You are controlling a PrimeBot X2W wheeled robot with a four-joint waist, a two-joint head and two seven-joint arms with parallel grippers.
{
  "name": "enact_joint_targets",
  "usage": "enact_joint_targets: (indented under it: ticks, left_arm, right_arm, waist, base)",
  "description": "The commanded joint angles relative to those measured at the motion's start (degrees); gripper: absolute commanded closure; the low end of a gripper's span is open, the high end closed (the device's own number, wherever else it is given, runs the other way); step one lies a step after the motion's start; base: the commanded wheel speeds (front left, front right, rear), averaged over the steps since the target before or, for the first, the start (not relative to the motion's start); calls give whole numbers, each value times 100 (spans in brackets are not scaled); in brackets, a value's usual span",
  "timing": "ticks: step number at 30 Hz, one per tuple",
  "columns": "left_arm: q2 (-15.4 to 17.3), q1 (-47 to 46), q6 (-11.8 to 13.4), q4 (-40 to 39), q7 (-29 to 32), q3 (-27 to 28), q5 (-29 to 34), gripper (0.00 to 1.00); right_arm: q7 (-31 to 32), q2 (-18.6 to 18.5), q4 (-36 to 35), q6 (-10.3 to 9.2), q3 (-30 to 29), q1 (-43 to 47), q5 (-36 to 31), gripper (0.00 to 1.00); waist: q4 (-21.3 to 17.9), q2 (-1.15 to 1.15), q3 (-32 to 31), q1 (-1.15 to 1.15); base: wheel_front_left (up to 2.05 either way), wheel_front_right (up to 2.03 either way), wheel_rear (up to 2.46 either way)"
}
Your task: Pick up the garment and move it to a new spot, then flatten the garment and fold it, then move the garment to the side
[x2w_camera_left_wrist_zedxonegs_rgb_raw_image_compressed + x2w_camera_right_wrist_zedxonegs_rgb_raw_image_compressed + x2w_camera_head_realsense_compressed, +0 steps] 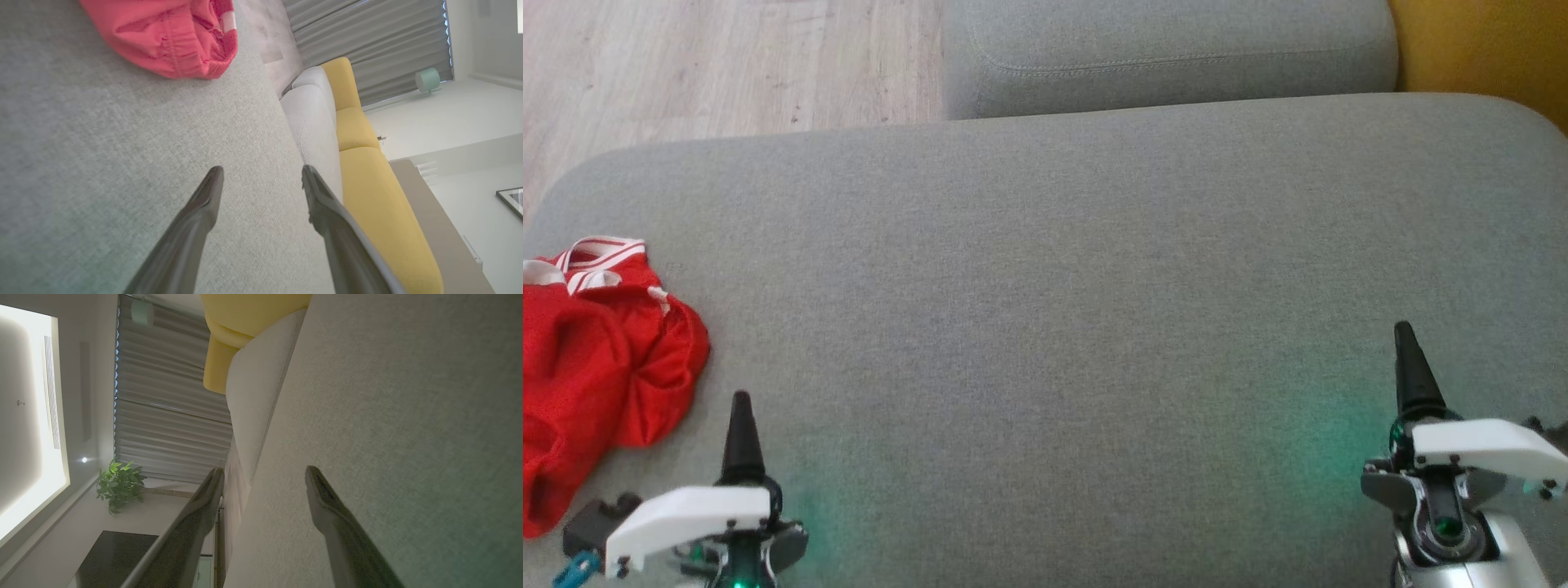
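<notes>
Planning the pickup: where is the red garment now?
In the head view the red garment lies crumpled at the left edge of the grey cushion, just left of the left claw.

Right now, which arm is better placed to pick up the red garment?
Left. The left gripper is open close to the red garment, at the left end of the grey cushion; the right gripper, also open, is at the opposite end.
</notes>
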Motion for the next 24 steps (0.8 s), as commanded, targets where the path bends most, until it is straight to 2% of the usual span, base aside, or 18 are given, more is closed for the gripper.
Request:
enact_joint_targets:
  ticks: [1, 6, 15, 24]
  left_arm:
    - [157, -424, -12, -128, -75, 2, 266, 0]
    - [223, -576, -10, -54, -160, -48, 756, 0]
    - [333, -771, 144, 86, -313, -166, 1666, 0]
    - [407, -932, 235, 238, -449, -275, 2304, 0]
  right_arm:
    - [-89, -118, -117, -1, 95, -425, -231, 0]
    - [-173, -183, 7, -1, 208, -637, -712, 0]
    - [-325, -178, 246, -2, 315, -933, -1637, 0]
    - [-461, -148, 485, -2, 413, -1149, -2349, 0]
  waist:
    - [0, 0, 15, -1]
    - [3, 0, 52, -1]
    - [-4, 0, 95, -1]
    - [5, 0, 141, -1]
  base:
    - [0, 0, 0]
    - [0, 0, 0]
    - [0, 0, 0]
    - [0, 0, 0]
